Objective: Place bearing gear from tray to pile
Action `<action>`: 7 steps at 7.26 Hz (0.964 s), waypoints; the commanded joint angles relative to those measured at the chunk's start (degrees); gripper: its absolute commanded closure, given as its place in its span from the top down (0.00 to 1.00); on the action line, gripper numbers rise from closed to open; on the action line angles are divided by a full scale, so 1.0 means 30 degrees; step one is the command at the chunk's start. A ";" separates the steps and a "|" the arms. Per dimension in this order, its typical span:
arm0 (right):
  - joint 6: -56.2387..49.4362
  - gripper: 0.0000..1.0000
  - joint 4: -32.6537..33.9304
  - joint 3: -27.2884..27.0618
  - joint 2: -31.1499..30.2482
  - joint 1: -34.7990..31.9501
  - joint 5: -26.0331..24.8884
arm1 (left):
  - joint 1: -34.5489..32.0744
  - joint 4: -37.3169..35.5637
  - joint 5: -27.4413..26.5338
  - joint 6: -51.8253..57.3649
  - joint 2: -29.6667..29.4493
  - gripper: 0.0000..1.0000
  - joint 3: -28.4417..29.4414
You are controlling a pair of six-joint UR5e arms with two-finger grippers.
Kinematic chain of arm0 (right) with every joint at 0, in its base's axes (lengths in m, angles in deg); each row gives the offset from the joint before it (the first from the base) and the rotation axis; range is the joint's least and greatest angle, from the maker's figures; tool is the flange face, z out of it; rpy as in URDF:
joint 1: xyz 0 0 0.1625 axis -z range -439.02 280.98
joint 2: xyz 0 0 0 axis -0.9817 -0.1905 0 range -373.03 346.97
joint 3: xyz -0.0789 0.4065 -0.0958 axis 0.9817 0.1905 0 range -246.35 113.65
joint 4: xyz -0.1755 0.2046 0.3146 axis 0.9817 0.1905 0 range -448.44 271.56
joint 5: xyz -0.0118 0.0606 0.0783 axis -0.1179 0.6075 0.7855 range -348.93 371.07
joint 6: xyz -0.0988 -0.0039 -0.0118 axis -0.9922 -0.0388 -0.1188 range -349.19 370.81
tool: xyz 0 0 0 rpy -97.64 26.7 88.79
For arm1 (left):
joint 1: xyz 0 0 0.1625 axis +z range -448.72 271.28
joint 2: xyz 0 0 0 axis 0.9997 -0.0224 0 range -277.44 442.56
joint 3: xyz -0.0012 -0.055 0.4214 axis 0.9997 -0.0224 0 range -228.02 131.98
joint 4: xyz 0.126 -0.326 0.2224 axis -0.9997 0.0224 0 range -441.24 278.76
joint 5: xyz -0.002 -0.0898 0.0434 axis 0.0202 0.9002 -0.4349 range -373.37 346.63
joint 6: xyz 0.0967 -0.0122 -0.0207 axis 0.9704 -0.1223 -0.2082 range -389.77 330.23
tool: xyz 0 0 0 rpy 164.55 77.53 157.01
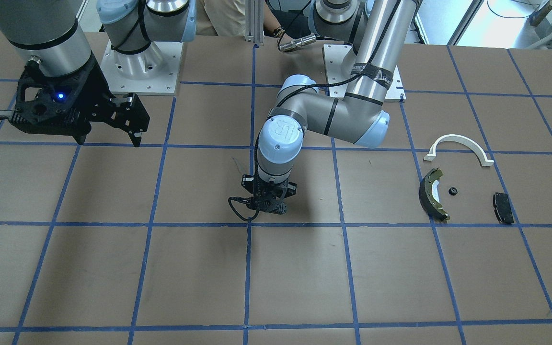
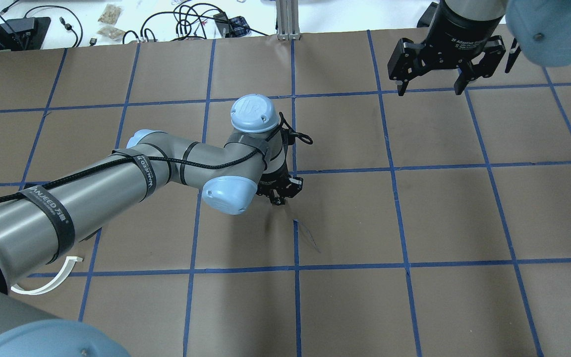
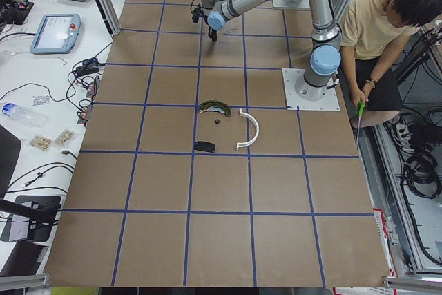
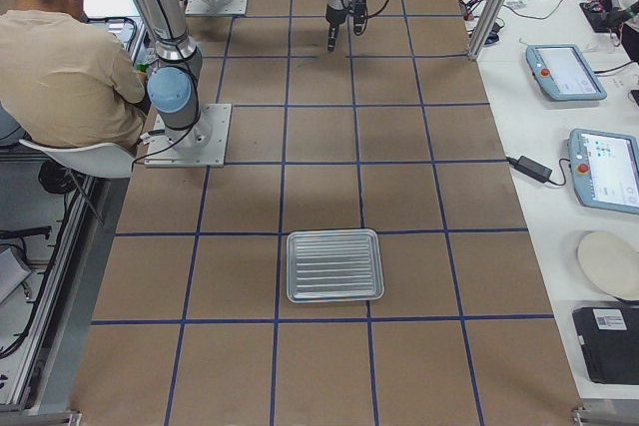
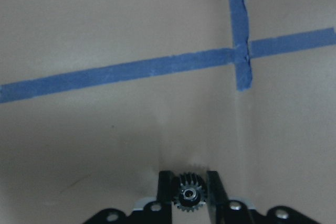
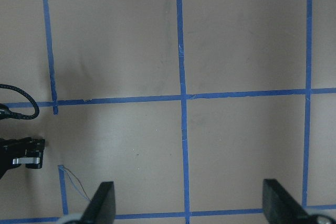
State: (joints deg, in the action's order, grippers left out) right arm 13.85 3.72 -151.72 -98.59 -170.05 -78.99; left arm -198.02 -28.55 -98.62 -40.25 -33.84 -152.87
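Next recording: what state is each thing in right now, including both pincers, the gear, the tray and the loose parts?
left pincer: shut on the gear, over mid-table.
gear: clamped between the left pincer's fingers.
right pincer: open, empty, raised above the table.
tray: flat on the table, empty.
white arch: lying on the table.
brake shoe: resting on the table, apart from the arch.
black pad: lying flat, touching nothing.
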 commanded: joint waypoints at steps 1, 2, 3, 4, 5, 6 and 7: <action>-0.0019 1.00 0.0010 0.0008 0.0014 0.0020 -0.0039 | 0.0659 0.1030 -0.0146 0.0267 0.0828 0.00 0.0698; -0.0019 1.00 -0.0048 0.0037 -0.0015 0.0020 -0.0039 | 0.1882 0.2547 -0.0263 0.0384 0.1181 0.00 0.1747; -0.0019 1.00 0.0010 0.0037 -0.0015 0.0049 -0.0039 | 0.3461 0.4911 -0.0380 0.1720 0.1532 0.00 0.3208; -0.0222 1.00 -0.0077 0.0008 -0.0015 0.0049 -0.0039 | 0.5304 0.7603 -0.1222 0.4053 0.1826 0.00 0.4875; -0.0311 1.00 -0.0078 0.0008 -0.0015 0.0049 -0.0039 | 0.7324 0.9458 -0.1811 0.6049 0.2003 0.00 0.6139; -0.0312 1.00 -0.0107 0.0037 -0.0015 0.0136 -0.0039 | 0.9171 1.0085 -0.1904 0.7751 0.2179 0.00 0.6500; -0.0312 1.00 -0.0165 0.0037 -0.0015 0.0224 -0.0039 | 1.1162 1.0092 -0.2108 0.9769 0.2296 0.00 0.6358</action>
State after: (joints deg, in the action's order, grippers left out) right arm 12.97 3.40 -151.64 -98.63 -169.64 -79.11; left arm -171.69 0.04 -104.10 -18.03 -27.49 -134.52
